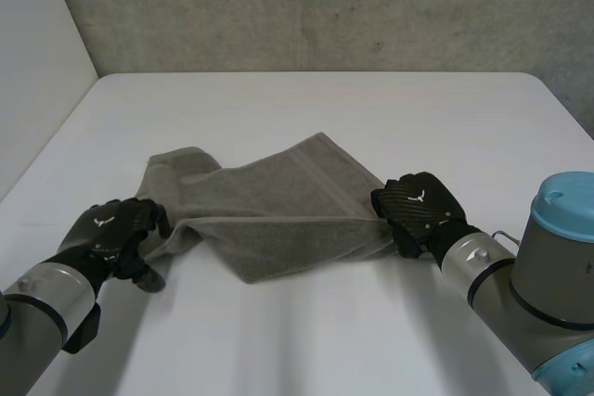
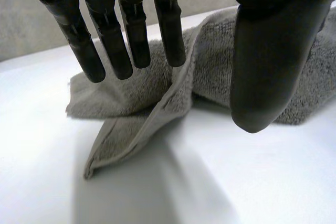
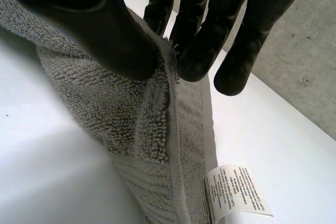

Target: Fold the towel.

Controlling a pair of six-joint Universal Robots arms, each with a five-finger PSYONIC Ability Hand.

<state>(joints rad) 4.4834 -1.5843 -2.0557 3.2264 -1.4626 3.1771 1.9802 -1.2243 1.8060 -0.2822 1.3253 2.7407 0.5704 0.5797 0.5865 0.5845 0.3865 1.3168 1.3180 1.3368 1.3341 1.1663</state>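
A grey towel (image 1: 269, 206) lies partly folded and rumpled in the middle of the white table (image 1: 316, 108). My right hand (image 1: 419, 208) is at the towel's right edge, thumb and fingers (image 3: 199, 51) pinching the towel (image 3: 157, 129) there. A white care label (image 3: 236, 192) hangs from the hem below that grip. My left hand (image 1: 116, 234) is at the towel's left end, its fingers (image 2: 126, 30) straight and spread above the towel (image 2: 157, 98), thumb (image 2: 268, 72) apart from them, holding nothing. A loose corner (image 2: 105, 150) lies on the table under the fingertips.
A concrete wall (image 1: 325, 6) stands behind the table's far edge. Bare white tabletop lies all round the towel, near and far.
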